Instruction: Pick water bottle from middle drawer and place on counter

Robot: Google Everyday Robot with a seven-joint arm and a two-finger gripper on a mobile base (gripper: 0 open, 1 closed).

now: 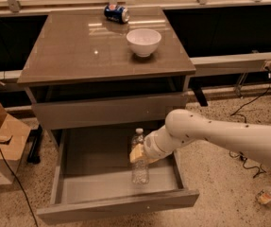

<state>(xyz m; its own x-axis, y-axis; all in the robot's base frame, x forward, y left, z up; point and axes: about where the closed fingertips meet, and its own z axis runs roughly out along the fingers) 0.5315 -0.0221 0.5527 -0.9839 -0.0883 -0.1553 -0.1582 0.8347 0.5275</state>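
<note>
The water bottle (139, 170) stands upright over the right part of the open middle drawer (92, 156), white cap up. My gripper (138, 153) reaches in from the right on the white arm and is shut around the bottle's middle, its tan fingers (136, 154) on the label band. I cannot tell whether the bottle's base touches the drawer floor. The glossy grey-brown counter (78, 51) is above, on top of the cabinet.
A white bowl (143, 41) and a blue soda can (116, 13) sit on the back right of the counter. The top drawer (106, 110) is closed. A cardboard box (0, 145) stands at left. Cables (248, 108) and a small bottle (266, 194) lie on the floor at right.
</note>
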